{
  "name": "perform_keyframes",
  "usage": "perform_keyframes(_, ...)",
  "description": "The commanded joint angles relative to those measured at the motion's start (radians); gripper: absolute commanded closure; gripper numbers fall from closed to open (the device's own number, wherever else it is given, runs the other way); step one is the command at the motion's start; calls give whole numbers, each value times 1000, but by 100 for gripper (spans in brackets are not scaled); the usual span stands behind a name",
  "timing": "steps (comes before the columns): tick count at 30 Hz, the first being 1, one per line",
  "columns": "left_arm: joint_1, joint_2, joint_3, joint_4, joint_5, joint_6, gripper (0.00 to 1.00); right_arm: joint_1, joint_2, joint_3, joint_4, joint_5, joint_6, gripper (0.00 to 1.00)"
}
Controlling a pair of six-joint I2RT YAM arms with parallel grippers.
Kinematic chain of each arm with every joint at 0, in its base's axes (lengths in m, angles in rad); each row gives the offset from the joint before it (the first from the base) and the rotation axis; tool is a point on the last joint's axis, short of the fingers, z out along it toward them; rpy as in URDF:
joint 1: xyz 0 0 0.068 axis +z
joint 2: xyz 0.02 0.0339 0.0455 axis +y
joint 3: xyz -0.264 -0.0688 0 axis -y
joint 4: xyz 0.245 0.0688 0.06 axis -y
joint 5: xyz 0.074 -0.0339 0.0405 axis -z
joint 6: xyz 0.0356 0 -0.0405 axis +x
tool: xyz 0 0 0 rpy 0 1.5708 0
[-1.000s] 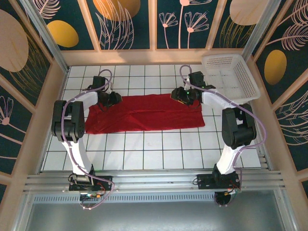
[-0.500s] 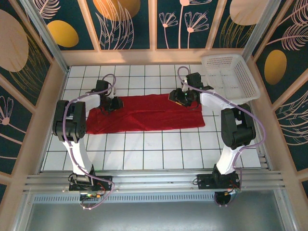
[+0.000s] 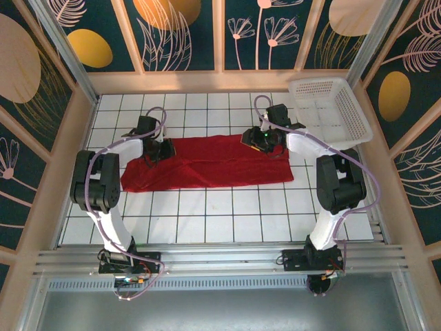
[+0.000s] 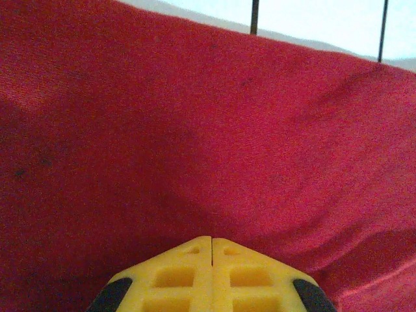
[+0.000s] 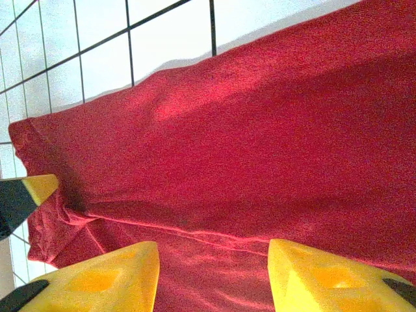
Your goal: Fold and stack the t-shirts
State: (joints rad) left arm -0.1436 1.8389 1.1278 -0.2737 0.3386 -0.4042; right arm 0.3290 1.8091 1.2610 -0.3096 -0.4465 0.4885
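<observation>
A deep-red t-shirt (image 3: pixel 207 163) lies spread flat across the tiled floor, wider than it is deep. My left gripper (image 3: pixel 160 150) is at its far left edge. In the left wrist view the yellow fingertips (image 4: pixel 212 239) are pressed together against the red cloth (image 4: pixel 195 130), with a crease running off to the right of them. My right gripper (image 3: pixel 265 141) is over the shirt's far right edge. Its yellow fingers (image 5: pixel 213 250) stand apart just above a seam in the cloth (image 5: pixel 260 143), holding nothing.
A white mesh basket (image 3: pixel 342 117) stands tilted at the back right corner, just beyond the right gripper. Patterned walls enclose the floor on three sides. Bare white tiles (image 3: pixel 220 214) lie between the shirt and the arm bases.
The left gripper's jaws have closed at the shirt's far left edge. The right gripper moved slightly and stays open.
</observation>
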Motion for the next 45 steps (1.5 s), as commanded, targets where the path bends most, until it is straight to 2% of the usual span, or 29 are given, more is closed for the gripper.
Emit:
perform_keyframes(1,-14,-51,-24,-34,-28,-34,100,6,-3,-5,24,-5,14,52)
perform_keyframes(14,-73,-101,-59,-76,-42,-131,100,8,-2,-8,29,-15,9,52)
perform_keyframes(23,-172,-184,-148,-120,-42,-346,100,5,-9,-31,42,-20,8,52)
perform_keyframes(28,-234,-183,-213,-85,-25,-467,100,5,-7,-40,52,-24,13,52)
perform_keyframes(32,-273,-154,-230,-84,10,-534,75,4,-1,-47,47,-27,13,52)
perform_keyframes(36,-289,-182,-251,-109,32,-584,64,5,0,-59,45,-23,13,52)
perform_keyframes(41,-288,-258,-245,-194,13,-605,65,5,1,-72,59,-26,19,52)
perform_keyframes(45,-238,-333,-198,-314,-143,-587,75,8,0,-77,70,-29,25,52)
